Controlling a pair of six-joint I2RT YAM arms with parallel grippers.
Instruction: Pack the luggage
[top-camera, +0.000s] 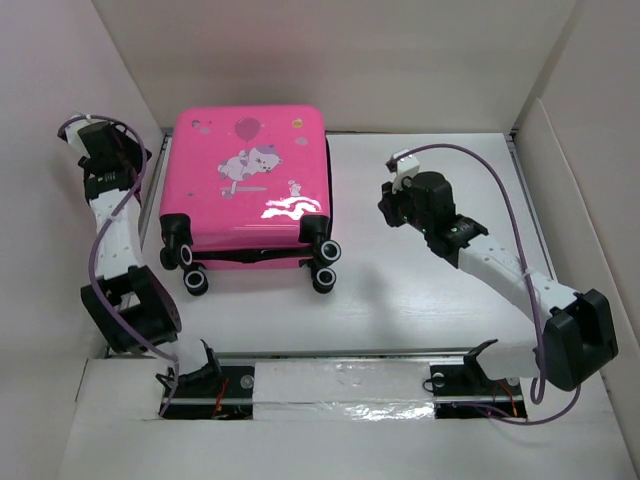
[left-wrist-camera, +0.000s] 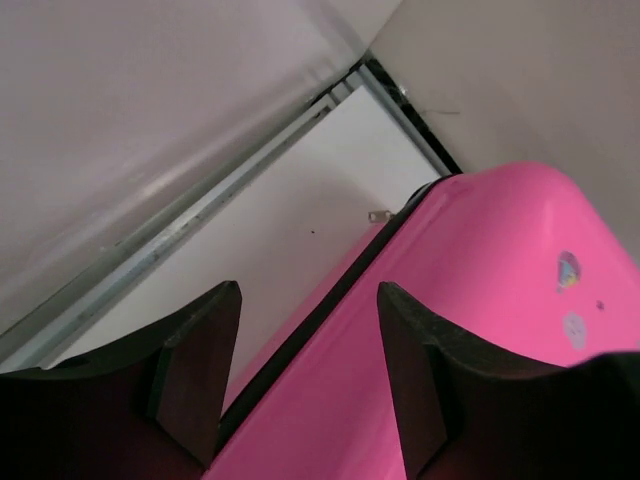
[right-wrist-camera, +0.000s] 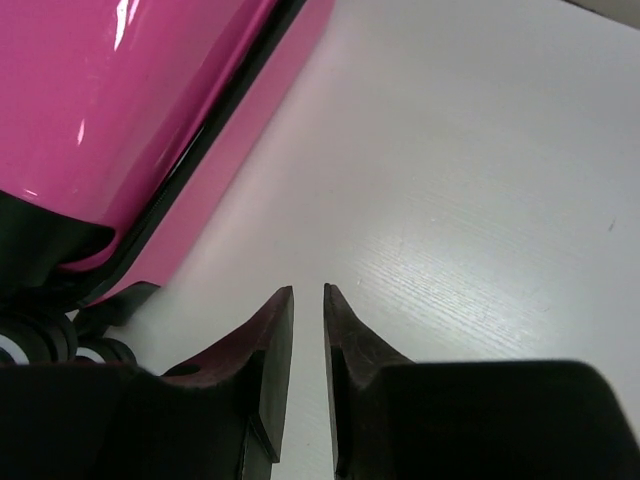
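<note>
On tabletop (top-camera: 420, 300), back-left: pink hard-shell suitcase (top-camera: 245, 180) lying flat, wheels (top-camera: 326, 250) nearest. Rigid, slick, probably light; black seam (right-wrist-camera: 215, 120) likeliest grip. Left hand (left-wrist-camera: 308, 295) wide beside its edge; right hand (right-wrist-camera: 308, 290) nearly closed, empty.

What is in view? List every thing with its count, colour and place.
suitcase: one, hot pink with a cartoon print, lying flat at the table's far left
wheels: four, black with white hubs, on the suitcase's near edge
table: one, white, under everything
walls: pale panels, left, far and right sides
cables: two, purple, one along each arm
left arm: one, white and black, left of the suitcase
left fingers: two, black, apart over the suitcase's left edge
right arm: one, white and black, right of the suitcase
right fingers: two, black, nearly together, empty, over bare table
</note>
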